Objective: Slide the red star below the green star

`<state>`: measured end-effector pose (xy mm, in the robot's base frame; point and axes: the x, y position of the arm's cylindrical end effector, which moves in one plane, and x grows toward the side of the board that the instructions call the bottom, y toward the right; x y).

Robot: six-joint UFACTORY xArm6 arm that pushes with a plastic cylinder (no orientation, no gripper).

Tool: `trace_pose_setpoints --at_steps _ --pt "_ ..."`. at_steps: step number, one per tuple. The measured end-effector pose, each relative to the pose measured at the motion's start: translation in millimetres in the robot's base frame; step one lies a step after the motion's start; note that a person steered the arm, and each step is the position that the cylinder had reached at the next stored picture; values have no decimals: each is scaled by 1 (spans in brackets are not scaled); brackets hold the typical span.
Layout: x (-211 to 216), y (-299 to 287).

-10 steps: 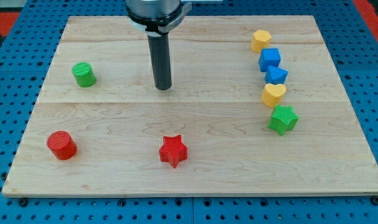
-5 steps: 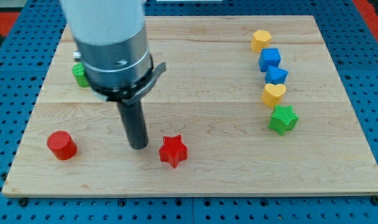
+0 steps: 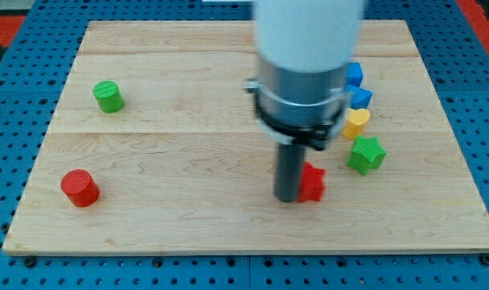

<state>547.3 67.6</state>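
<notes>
The red star [image 3: 312,184] lies on the wooden board right of centre, low in the view. My tip [image 3: 288,196] touches its left side. The green star [image 3: 366,155] sits to the right and slightly above the red star, a short gap apart. The arm's grey body hides part of the blocks above the green star.
A yellow heart [image 3: 356,122] sits just above the green star, with two blue blocks [image 3: 358,97] [image 3: 354,74] above it, partly hidden by the arm. A green cylinder [image 3: 109,97] stands at the left, a red cylinder [image 3: 80,188] at the lower left. The board [image 3: 188,225] has edges all round.
My tip swept from the top centre down to the left of the red star, then pushed it to the right, closer to the green star. The other blocks have not moved.
</notes>
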Motion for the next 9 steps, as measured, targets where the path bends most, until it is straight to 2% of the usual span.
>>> trace_pose_setpoints --at_steps 1,2,5,6,7,8,9 --pt "-2 -37" --pt "-37 -20" --pt "-5 48" --pt "16 14" --pt "20 38" --pt "23 23" --pt "37 -84"
